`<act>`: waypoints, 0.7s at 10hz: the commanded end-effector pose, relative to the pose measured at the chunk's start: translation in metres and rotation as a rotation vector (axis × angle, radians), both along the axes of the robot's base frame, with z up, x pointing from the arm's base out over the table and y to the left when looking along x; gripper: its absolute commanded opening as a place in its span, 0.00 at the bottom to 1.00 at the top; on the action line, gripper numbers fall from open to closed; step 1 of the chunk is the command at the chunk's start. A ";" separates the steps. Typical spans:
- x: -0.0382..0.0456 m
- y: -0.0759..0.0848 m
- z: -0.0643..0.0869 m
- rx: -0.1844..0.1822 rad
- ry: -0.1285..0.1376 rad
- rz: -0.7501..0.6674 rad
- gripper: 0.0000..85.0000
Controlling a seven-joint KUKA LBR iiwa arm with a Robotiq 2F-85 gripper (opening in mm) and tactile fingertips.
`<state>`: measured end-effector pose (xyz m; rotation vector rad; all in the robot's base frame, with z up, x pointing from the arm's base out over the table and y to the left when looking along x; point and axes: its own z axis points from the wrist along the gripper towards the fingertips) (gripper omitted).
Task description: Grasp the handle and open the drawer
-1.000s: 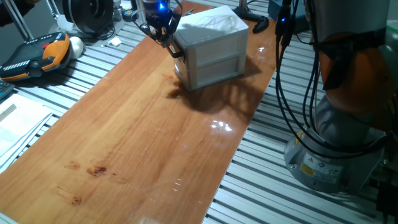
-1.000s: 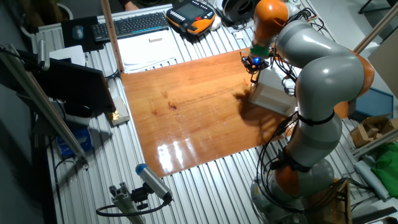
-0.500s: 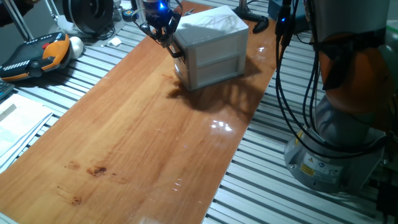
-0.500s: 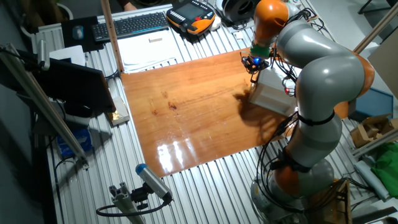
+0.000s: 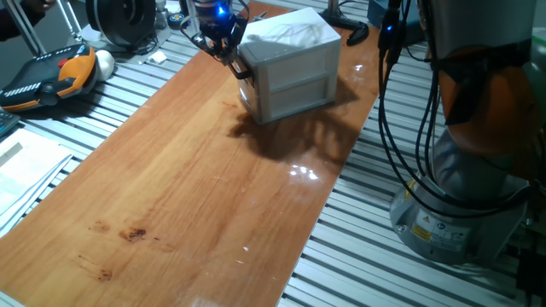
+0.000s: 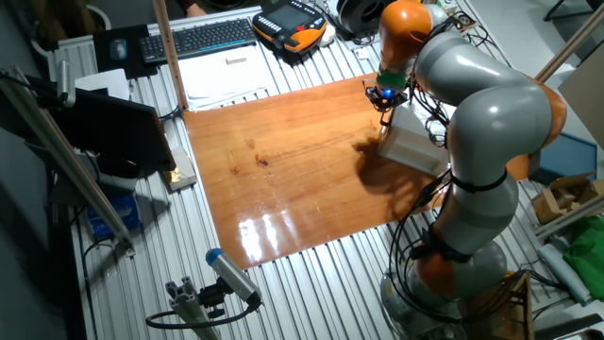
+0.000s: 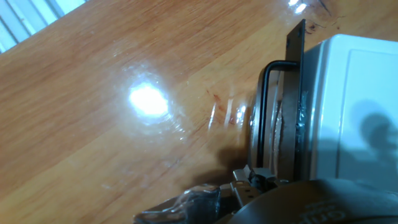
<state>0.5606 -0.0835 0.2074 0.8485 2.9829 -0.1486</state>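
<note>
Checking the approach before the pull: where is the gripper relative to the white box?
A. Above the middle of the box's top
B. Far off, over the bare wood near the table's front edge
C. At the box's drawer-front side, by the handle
C: the gripper sits against the front side of the box, and the hand view shows the handle just ahead of it.

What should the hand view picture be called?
Robot gripper beside the thin black handle on a white box.

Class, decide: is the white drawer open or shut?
Shut, as far as visible: the drawer front sits flush with the white box; the gripper is at its side.
</note>
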 end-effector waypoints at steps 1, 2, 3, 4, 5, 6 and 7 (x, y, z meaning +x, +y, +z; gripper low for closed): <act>0.0001 0.000 0.000 0.012 -0.008 0.014 0.01; 0.0001 0.000 0.000 0.004 -0.014 0.021 0.01; 0.0001 0.000 0.000 0.007 -0.007 0.014 0.01; 0.0001 0.000 0.000 0.010 -0.006 0.007 0.01; 0.0001 0.000 0.000 0.004 -0.006 0.005 0.01; 0.0001 0.000 0.000 0.007 -0.007 0.002 0.01; 0.0001 0.000 0.000 0.007 -0.008 0.002 0.01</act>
